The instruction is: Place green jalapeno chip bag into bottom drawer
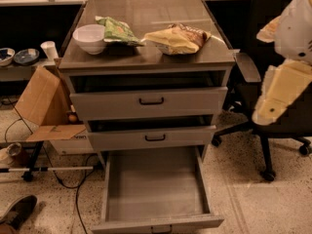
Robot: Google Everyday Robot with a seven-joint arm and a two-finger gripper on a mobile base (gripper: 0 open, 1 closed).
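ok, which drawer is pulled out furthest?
The bottom drawer, its tray fully exposed; the top drawer and middle drawer are only slightly out. The gripper hangs at far right, by the chair.

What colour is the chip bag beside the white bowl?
The bag is light green with pale patches, seen in the camera view; the claw sits far right.

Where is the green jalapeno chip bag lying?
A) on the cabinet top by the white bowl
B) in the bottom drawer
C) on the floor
A: the green jalapeno chip bag lies beside the white bowl on the cabinet top; the gripper is far right, by the chair.
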